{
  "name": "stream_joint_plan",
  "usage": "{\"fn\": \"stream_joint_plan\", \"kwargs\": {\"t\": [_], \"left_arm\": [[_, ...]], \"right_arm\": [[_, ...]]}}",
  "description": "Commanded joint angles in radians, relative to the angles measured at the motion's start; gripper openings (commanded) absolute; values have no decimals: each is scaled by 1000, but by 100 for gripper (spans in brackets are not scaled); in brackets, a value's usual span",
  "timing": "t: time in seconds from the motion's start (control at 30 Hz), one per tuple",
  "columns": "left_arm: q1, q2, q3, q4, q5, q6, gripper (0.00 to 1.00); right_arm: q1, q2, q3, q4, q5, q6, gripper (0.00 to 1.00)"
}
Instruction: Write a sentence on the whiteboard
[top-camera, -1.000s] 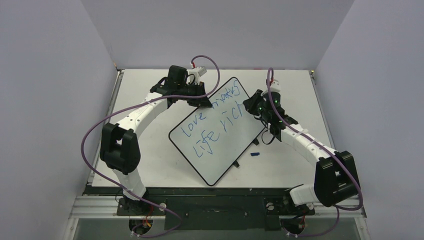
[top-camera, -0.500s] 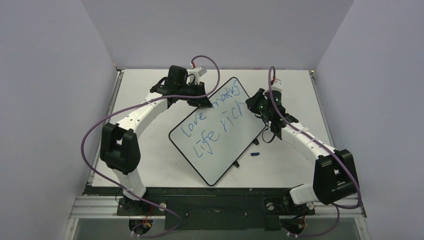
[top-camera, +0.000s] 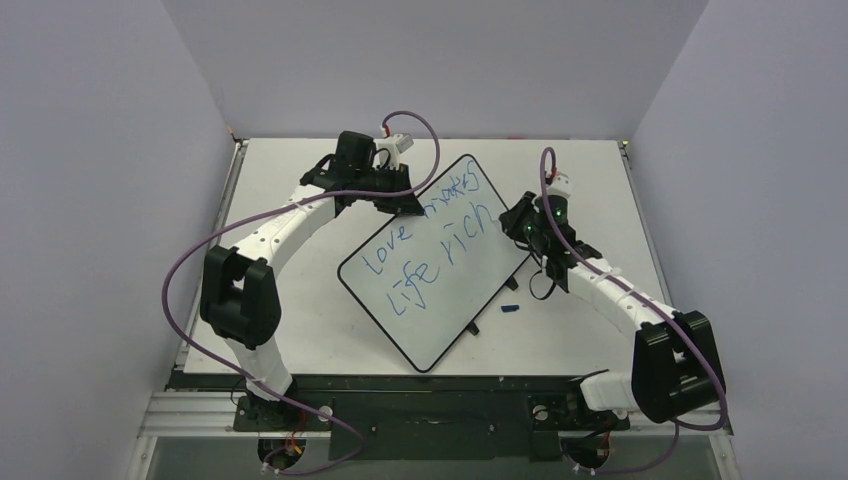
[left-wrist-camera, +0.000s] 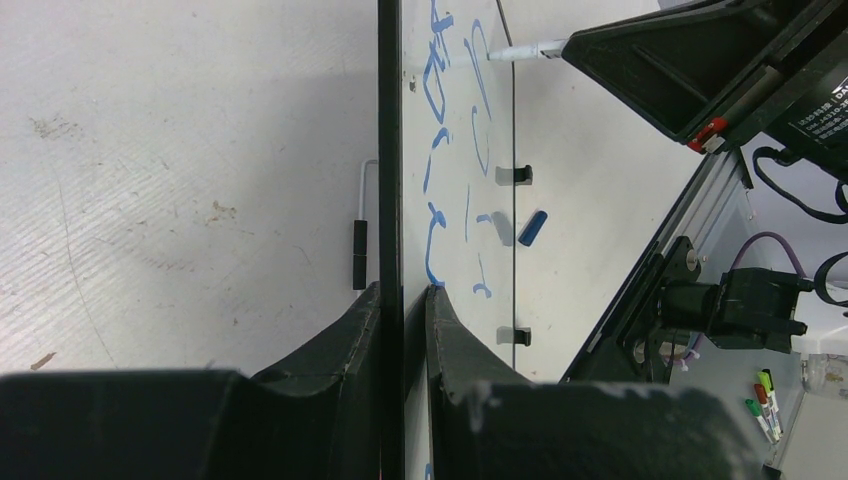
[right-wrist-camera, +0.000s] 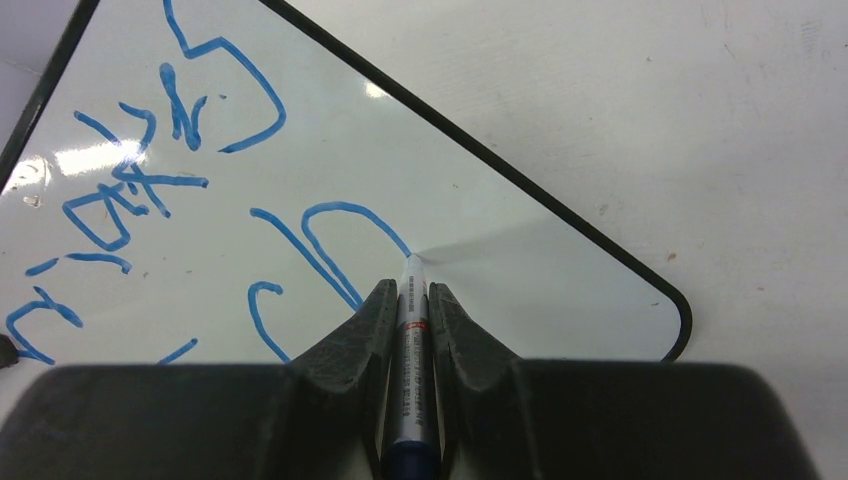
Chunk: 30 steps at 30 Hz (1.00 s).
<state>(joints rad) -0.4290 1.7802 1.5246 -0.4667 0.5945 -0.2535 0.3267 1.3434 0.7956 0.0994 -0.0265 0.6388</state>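
A: From above, the whiteboard (top-camera: 450, 300) is seen held cornerwise at a slant over the desk (top-camera: 300, 330), between the two arms. The sentence (top-camera: 430, 245) is set down in blue in two slanted lines, "love makes" over "life rich".

B: The left hand (top-camera: 410, 206) is placed at the board's far-left rim, and the right hand (top-camera: 503, 222) at the end of "rich". A small blue cap (top-camera: 511, 308), likely the marker's, is seen on the desk just beside the board's right edge.

A: Over to the left wrist. The board is viewed edge-on, and its black rim is pinched between both fingers. That hand is clamped on the whiteboard, so the board is being steadied.

B: A marker tip can be made out at the top of that view too, on the written side.

A: Right wrist now. A marker (right-wrist-camera: 411, 330) is gripped tight between the fingers, with the barrel straight along them. The arch of the last "h" ends right at its tip, near the board's rounded corner. Contact with the surface appears to be made, though that cannot be told for certain.

B: So the closing letter is judged to be in hand, and the words look all but finished.

A: Agreed. Next, any remaining leg of the "h" is to be drawn down with even pressure, with the rim clamp held firm so the board is not pushed away. Then the tip is to be raised straight off so that fresh ink is not smeared.
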Motion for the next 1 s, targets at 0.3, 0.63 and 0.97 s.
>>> {"fn": "stream_joint_plan", "kwargs": {"t": [0.3,0.63,0.97], "left_arm": [[-65,-11,-24,-83,-20,98,0],[-72,-10,-36,-68,-29,90,0],[-82,26,-8,-95,-34,66,3]], "right_arm": [[4,-121,-46,-86,23,-36,0],[4,-283,-28,-165,65,-50,0],[2,-337,-57,-175,81,-68,0]]}}
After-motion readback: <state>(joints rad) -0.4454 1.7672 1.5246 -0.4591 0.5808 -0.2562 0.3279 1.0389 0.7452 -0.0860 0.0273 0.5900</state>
